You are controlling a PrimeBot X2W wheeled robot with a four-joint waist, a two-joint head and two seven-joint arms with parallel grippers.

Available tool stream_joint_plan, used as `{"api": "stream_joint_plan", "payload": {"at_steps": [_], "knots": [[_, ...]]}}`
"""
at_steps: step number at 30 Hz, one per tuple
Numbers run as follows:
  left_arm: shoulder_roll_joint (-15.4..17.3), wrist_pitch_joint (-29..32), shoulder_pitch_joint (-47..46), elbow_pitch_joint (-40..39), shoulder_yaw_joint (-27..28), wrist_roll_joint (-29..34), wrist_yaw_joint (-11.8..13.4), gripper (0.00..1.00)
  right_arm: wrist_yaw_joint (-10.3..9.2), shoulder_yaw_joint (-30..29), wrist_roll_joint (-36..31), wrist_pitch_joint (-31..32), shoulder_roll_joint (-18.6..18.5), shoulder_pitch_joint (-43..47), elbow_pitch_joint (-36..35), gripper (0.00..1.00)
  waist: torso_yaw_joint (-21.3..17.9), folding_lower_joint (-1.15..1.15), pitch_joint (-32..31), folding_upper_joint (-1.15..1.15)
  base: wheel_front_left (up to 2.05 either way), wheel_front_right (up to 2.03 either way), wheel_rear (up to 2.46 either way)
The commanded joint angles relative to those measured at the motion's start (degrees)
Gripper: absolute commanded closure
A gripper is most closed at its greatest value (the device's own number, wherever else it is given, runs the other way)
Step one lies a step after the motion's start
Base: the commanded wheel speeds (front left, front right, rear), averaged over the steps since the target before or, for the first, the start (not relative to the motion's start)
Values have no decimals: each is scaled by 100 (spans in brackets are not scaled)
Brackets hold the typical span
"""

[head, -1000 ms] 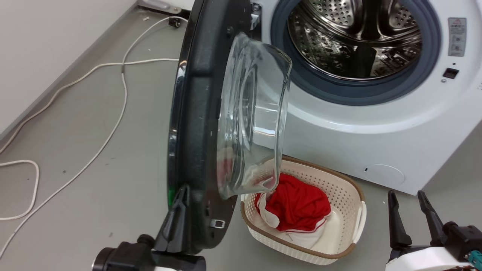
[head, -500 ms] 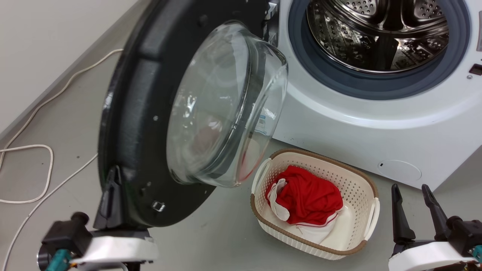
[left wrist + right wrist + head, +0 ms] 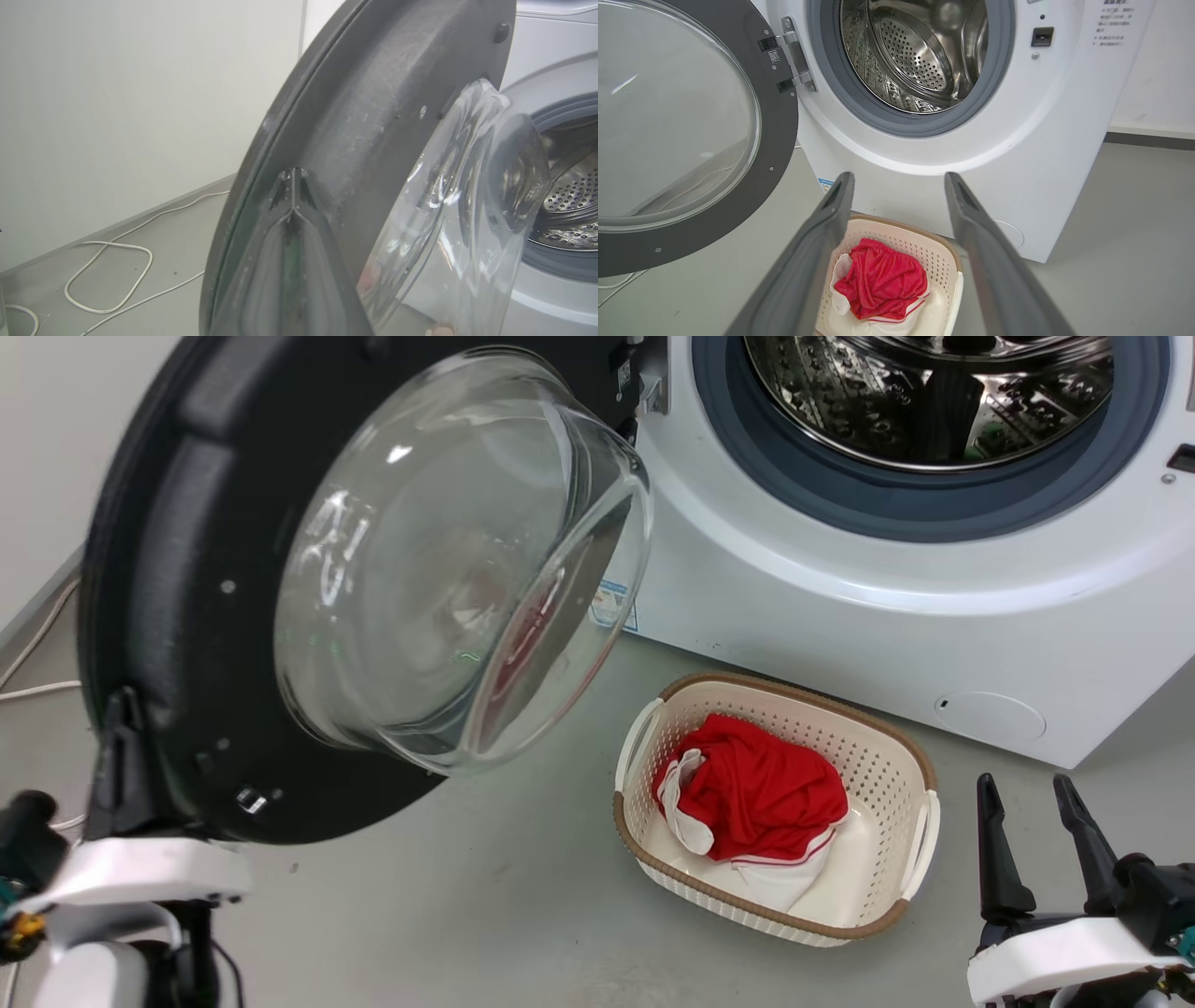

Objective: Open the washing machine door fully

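Floor (image 3: 467, 915): washing machine door (image 3: 168, 569) open; L end effector (image 3: 292, 182) closed, R end effector (image 3: 1022, 784) open.

1. The washing machine door (image 3: 177, 569) stands wider open. One second ago it shows edge-on to the head camera; now its black inner face is turned toward that camera.
2. The glass bowl window (image 3: 448, 560), earlier overlapping the laundry basket (image 3: 910, 775) in the head view, now sits to the left of it.
3. The left gripper (image 3: 116, 709), at the door's free rim, is carried with it from lower centre to the far lower left.
4. The door now hides most of the white cable (image 3: 37, 689).
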Motion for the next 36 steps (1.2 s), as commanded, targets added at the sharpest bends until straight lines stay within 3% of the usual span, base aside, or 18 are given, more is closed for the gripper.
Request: {"api": "stream_joint_plan", "payload": {"at_steps": [1,9,16,21,31,36], "knots": [[69,-5,-58,35,71,-15,19,100,-4,-7,-36,14,7,-95,-22,0,-10,0,19,0,0,0,0],[482,154,-306,458,413,-239,-93,100,-4,-16,-7,23,8,-148,12,0,-56,0,116,0,0,0,0],[764,355,-674,978,394,-327,-314,100,-4,-34,-48,25,8,-205,-4,0,-50,0,161,0,0,0,0],[783,304,-775,1188,302,-282,-359,100,-4,-40,-33,4,8,-226,35,0,-102,0,120,0,0,0,0],[456,-16,449,129,169,282,272,100,-4,57,161,-150,8,-29,248,0,-317,0,-331,0,0,0,0],[229,-50,945,-541,-180,551,409,100,-4,124,168,-211,8,0,282,0,-533,0,-498,0,0,0,0]]}}
